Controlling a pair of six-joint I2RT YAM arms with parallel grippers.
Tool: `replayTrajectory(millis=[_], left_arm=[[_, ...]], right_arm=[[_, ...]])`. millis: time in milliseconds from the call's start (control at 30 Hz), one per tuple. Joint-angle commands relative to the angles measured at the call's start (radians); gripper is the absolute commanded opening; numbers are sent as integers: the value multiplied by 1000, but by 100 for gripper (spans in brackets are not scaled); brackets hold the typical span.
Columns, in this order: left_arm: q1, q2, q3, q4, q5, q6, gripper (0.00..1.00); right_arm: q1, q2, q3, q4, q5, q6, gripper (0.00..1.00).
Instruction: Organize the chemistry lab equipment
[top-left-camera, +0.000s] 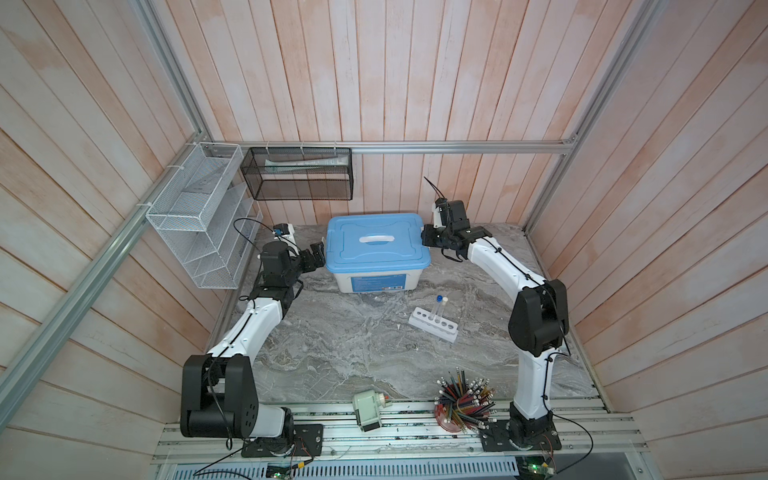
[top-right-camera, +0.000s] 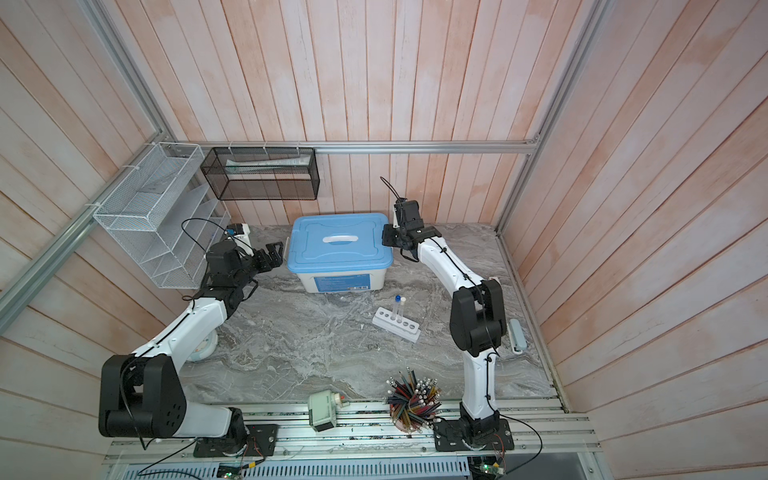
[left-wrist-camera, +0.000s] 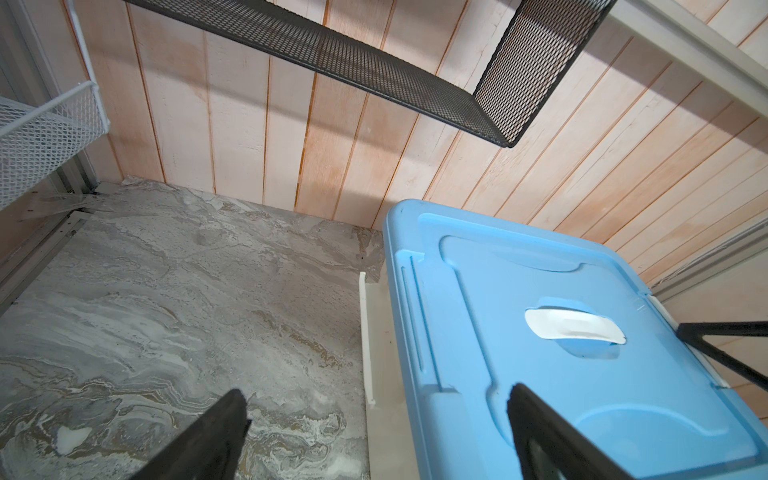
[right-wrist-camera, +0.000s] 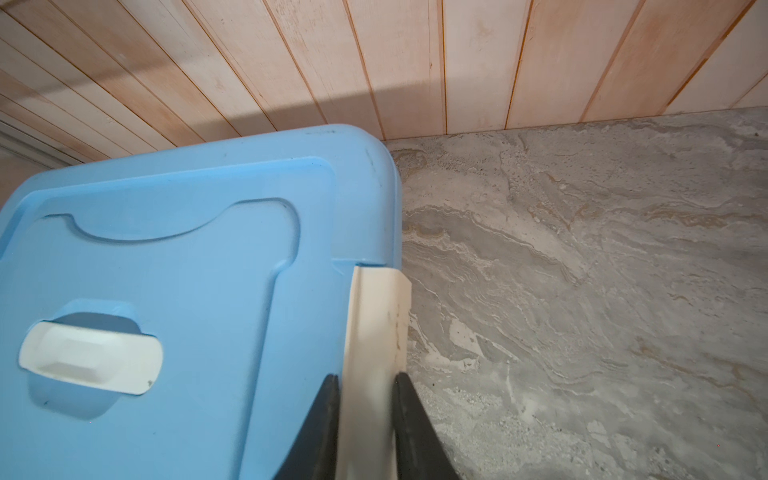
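Where the marble table (top-left-camera: 353, 353) is being met by the front rail (top-left-camera: 415, 419), a pale green pencil sharpener (top-left-camera: 368, 409) is being kept at 6 o'clock and a red cup of pencils (top-left-camera: 461, 405) at 5 o'clock. Farther in, at 3 o'clock of the table's middle, the white rack (top-left-camera: 432, 326) is being occupied in its two middle holes by the blue-capped tube (top-left-camera: 437, 309) and the white-capped tube (top-left-camera: 444, 309), both being held upright, side by side. At 12 o'clock, near the back wall (top-left-camera: 395, 83), a white box (top-left-camera: 374, 282) is being covered by its blue lid (top-left-camera: 376, 245). At the box's 9 o'clock the left gripper (top-left-camera: 318, 255) is being held wide apart, nothing being gripped. At its 3 o'clock the right gripper (right-wrist-camera: 365, 382) is being clamped on the white latch (right-wrist-camera: 374, 316), both fingers (right-wrist-camera: 328, 415) being pressed to its sides.
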Motion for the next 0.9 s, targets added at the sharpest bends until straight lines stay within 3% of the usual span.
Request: replayTrajectory(millis=[0, 400, 633, 867], left_arm=[[7, -17, -10, 19, 14, -1, 99], [7, -11, -5, 22, 22, -9, 99], [0, -15, 4, 24, 52, -13, 98], [-148, 9, 88, 2, 10, 37, 99]], right_arm=[[8, 34, 9, -48, 11, -7, 21], [10, 33, 42, -66, 9, -9, 23], [1, 17, 41, -63, -26, 1, 39], [-52, -39, -21, 7, -112, 39, 48]])
